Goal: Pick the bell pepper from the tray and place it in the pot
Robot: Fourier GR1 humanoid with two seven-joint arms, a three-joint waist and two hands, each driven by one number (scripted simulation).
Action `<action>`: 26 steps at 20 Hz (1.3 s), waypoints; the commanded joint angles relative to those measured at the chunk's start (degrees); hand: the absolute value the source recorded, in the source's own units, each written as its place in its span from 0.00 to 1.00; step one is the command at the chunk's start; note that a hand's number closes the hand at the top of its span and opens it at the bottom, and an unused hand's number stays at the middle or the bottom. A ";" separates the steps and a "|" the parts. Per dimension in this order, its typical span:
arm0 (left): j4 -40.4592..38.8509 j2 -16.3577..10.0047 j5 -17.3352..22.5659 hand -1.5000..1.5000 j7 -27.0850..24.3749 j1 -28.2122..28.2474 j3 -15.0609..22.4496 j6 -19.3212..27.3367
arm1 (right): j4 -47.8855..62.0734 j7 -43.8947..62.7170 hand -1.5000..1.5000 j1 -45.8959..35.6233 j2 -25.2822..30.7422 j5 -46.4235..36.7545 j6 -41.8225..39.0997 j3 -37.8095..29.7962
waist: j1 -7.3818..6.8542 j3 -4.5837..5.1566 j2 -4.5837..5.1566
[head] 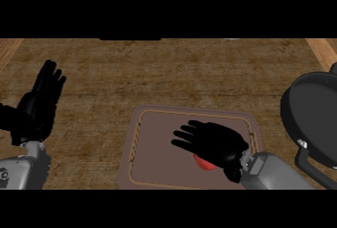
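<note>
Red shows at the heel of the right hand (214, 142): a sliver of the bell pepper (206, 163), lying on the brown tray (141, 151) near its right side, towards the near edge. The hand hovers low over the pepper and covers most of it, so which way it points and how its long axis runs cannot be told. The hand's fingers (187, 132) are spread and relaxed, reaching up and to the left, away from the pepper rather than closed round it. The dark pot (308, 111) stands on the wooden counter (164, 71) to the right of the tray, cut off by the view's right edge. The left hand (38, 109) rests released at the view's left, fingers up, well apart from the tray.
</note>
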State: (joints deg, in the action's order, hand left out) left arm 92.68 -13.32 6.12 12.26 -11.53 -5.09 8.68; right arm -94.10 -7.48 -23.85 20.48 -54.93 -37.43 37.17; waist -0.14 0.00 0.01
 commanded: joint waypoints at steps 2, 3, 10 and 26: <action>-1.33 0.89 -0.15 0.50 -1.51 0.09 -1.28 -0.52 | 6.49 -2.05 0.00 0.43 -3.95 -5.19 3.34 -0.88 | -0.03 0.00 0.02; 0.69 1.25 -1.31 0.50 0.92 0.10 0.29 0.45 | 12.48 -3.39 0.00 -2.64 -5.21 -5.52 4.65 -1.75 | -0.25 -0.01 0.06; 2.50 0.73 -0.30 0.50 3.22 -1.34 -1.06 -0.19 | 12.71 -13.31 1.00 -0.66 -1.58 -11.87 11.37 3.97 | -0.27 -0.02 0.06; 1.44 0.09 -0.10 0.50 -0.03 1.95 -4.06 -1.29 | 20.48 29.18 1.00 2.27 -20.17 -4.64 17.12 -35.53 | 2.24 -0.06 0.43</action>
State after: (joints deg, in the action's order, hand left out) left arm 94.01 -13.30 5.91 12.40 -9.96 -8.79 7.18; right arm -75.53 7.69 -21.30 4.91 -61.75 -25.09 11.17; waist 2.67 0.03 0.12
